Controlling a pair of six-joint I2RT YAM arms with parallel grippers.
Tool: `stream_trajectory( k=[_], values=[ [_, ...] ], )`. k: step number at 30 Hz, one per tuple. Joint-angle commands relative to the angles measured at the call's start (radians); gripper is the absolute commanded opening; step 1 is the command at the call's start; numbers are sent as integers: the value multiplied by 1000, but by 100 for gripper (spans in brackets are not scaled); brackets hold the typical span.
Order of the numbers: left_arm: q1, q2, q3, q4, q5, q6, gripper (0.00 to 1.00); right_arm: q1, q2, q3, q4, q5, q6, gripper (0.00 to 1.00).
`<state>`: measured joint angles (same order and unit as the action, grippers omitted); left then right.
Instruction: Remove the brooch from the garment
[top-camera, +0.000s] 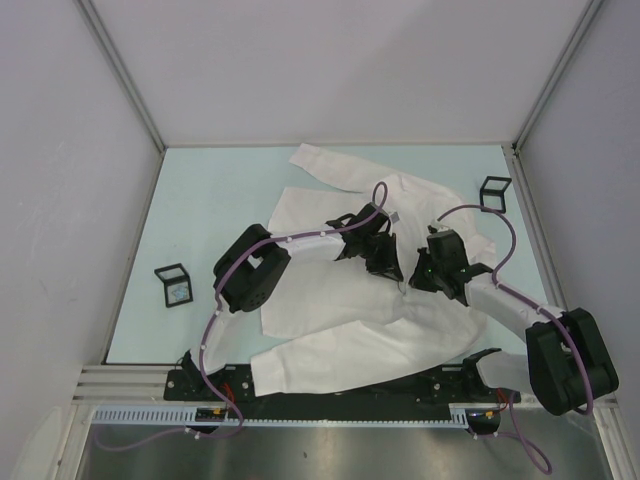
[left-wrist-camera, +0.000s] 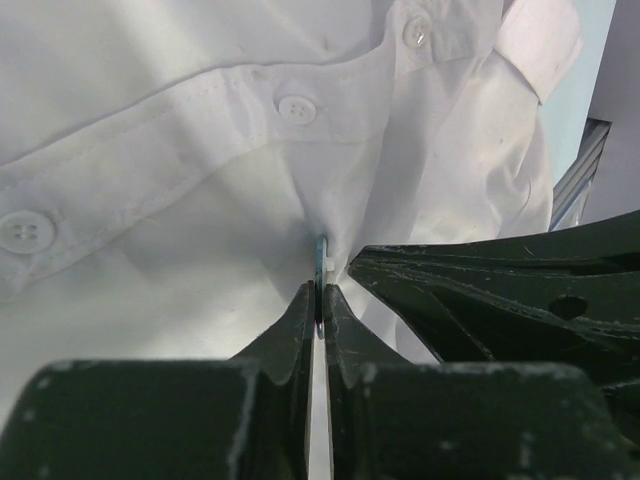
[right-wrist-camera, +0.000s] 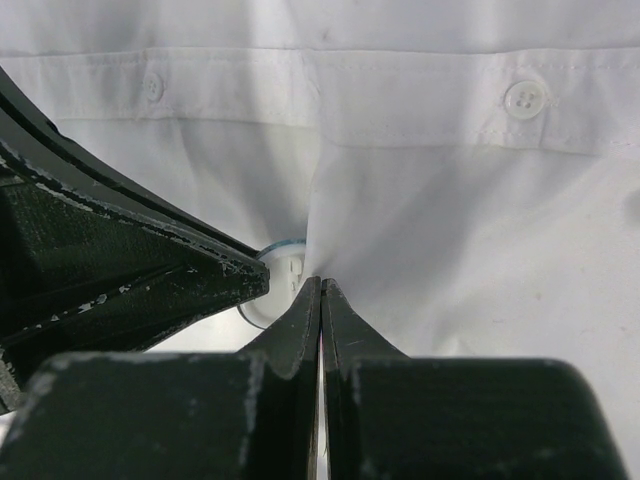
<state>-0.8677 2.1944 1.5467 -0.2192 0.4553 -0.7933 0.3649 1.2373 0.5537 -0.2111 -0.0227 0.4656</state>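
Observation:
The garment (top-camera: 330, 305), a large white buttoned shirt, lies spread across the table. The brooch (left-wrist-camera: 320, 262) is a thin round disc with a blue rim, seen edge-on where the cloth bunches up below the button placket. My left gripper (left-wrist-camera: 320, 292) is shut on the disc's edge. In the right wrist view the brooch (right-wrist-camera: 278, 285) shows as a white disc, half hidden by the left gripper's fingers (right-wrist-camera: 150, 270). Right beside it, my right gripper (right-wrist-camera: 320, 285) is shut on a pinched fold of the garment (right-wrist-camera: 450, 230). From above, both grippers meet at the shirt's middle (top-camera: 403, 272).
A small black open frame (top-camera: 172, 285) stands on the table left of the shirt, and another (top-camera: 494, 192) stands at the back right. White walls enclose the light-blue table (top-camera: 210, 200) on three sides. The arm bases sit on the near rail (top-camera: 330, 410).

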Motion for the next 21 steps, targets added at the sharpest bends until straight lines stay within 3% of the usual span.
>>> stream_trajectory(
  k=[1, 5, 21],
  values=[
    [-8, -4, 35, 27, 32, -7, 5, 9, 16, -1, 24, 15, -12, 0],
    [-8, -9, 38, 37, 42, -30, 0, 11, 17, -1, 24, 13, -12, 0],
    [-14, -12, 61, 4, 32, -92, 1, 45, 53, -1, 75, -36, -16, 0]
  ],
)
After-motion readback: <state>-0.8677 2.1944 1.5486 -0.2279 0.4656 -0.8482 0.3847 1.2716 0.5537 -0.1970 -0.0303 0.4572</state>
